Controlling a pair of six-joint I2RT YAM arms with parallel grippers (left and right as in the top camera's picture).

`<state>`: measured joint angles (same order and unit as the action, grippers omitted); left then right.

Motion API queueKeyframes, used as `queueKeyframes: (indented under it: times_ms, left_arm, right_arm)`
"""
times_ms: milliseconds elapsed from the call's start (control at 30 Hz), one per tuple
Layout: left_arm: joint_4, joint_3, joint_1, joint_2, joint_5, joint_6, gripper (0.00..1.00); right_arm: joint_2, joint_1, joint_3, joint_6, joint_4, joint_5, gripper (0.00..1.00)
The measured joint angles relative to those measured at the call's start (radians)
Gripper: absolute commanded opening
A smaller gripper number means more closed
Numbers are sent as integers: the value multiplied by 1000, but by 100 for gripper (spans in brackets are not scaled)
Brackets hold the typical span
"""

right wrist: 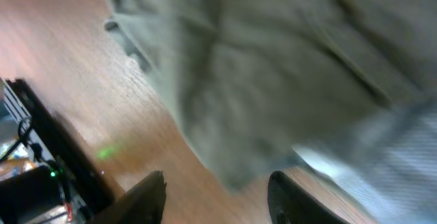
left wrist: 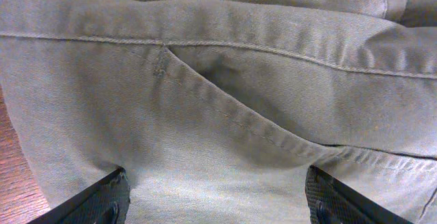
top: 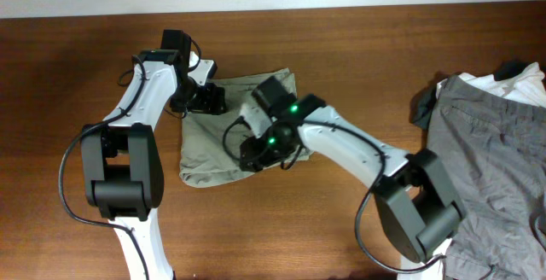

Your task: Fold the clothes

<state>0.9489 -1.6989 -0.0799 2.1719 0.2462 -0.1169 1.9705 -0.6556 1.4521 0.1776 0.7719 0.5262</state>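
Note:
The khaki-beige shorts (top: 213,139) lie folded on the wooden table, left of centre. My left gripper (top: 207,101) is at their top left edge, open, its fingers wide apart over the fabric, which fills the left wrist view (left wrist: 225,115) with a seam and a pocket slit. My right gripper (top: 260,154) is at the shorts' right edge, half open and closing. The blurred right wrist view shows the shorts (right wrist: 273,80) above the spread fingers (right wrist: 217,197), with a corner of cloth hanging between them.
A pile of other garments, with grey trousers (top: 495,160) on top and white and dark pieces (top: 512,75) behind, lies at the right edge of the table. Bare wood (top: 51,75) lies to the left and along the front.

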Motion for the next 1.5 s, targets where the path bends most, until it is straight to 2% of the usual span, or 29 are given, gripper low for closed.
queueKeyframes:
  times_ms: [100, 167, 267, 300, 333, 400, 467, 533, 567, 600, 633, 700, 733, 767, 867, 967, 1067, 1100, 1133, 1167, 1233, 1300, 1367, 1400, 1500]
  left_arm:
    - [0, 0, 0, 0, 0, 0, 83]
    - [6, 0, 0, 0, 0, 0, 86]
    - [21, 0, 7, 0, 0, 0, 87]
    - [23, 0, 12, 0, 0, 0, 87]
    - [24, 0, 18, 0, 0, 0, 87]
    - [36, 0, 32, 0, 0, 0, 87]
    - [62, -1, 45, 0, 8, 0, 86]
    - [79, -32, 57, 0, 127, -47, 85]
    - [77, -44, 58, 0, 163, -62, 80]
    - [60, -65, 56, 0, 250, -103, 64]
    - [52, -76, 48, 0, 301, -140, 50]
    - [48, -79, 6, 3, 367, -225, 9]
    - [49, -79, -13, 6, 370, -249, 1]
    - [48, -79, -37, 14, 366, -274, 0]
    - [43, -80, -108, 92, 349, -313, 0]
    - [13, -82, -108, 177, 371, -321, 1]
    - [-37, -100, -89, 181, 365, -293, 11]
    - [-33, -130, -78, 190, 356, -269, 17]
    - [-12, -186, -60, 203, 345, -247, 27]
    - [16, -231, -44, 208, 336, -232, 31]
    - [173, -385, 3, 218, 317, -205, 43]
    - [402, -557, 49, 218, 304, -189, 45]
    - [541, -644, 57, 220, 289, -186, 48]
    - [661, -714, 60, 222, 265, -184, 50]
    - [735, -800, 60, 195, 161, -149, 53]
  right_arm:
    - [2, -19, 0, 26, -50, -9, 4]
    - [2, 9, 1, 34, 8, -40, 4]
    - [-16, 105, 2, 40, 200, -163, 4]
    - [-24, 124, 3, 40, 234, -190, 16]
    - [-34, 146, 3, 39, 276, -225, 34]
    - [-41, 157, 3, 33, 349, -304, 35]
    - [-43, 166, 2, 75, 410, -419, 32]
    - [-75, 209, 3, 93, 411, -437, 31]
    - [-89, 219, 3, 88, 397, -428, 31]
    - [-124, 237, 5, 76, 360, -400, 28]
    - [-147, 241, 6, 69, 332, -365, 19]
    - [-172, 239, 14, 56, 286, -288, 5]
    - [-171, 235, 15, 60, 250, -243, 4]
    - [-158, 226, 15, 64, 212, -219, 4]
    - [-75, 187, 16, 111, 180, -189, 4]
    - [87, 158, 16, 201, 187, -180, 4]
    - [157, 161, 24, 247, 215, -161, 4]
    - [157, 162, 27, 259, 224, -161, 4]
    - [157, 162, 27, 267, 231, -161, 4]
    - [158, 162, 27, 270, 243, -161, 4]
    - [157, 165, 27, 227, 282, -141, 4]
    - [146, 176, 41, 150, 335, -129, 4]
    - [112, 182, 61, 105, 362, -131, 5]
    - [42, 188, 92, 73, 369, -135, 5]
    - [-137, 190, 184, 44, 368, -188, 5]
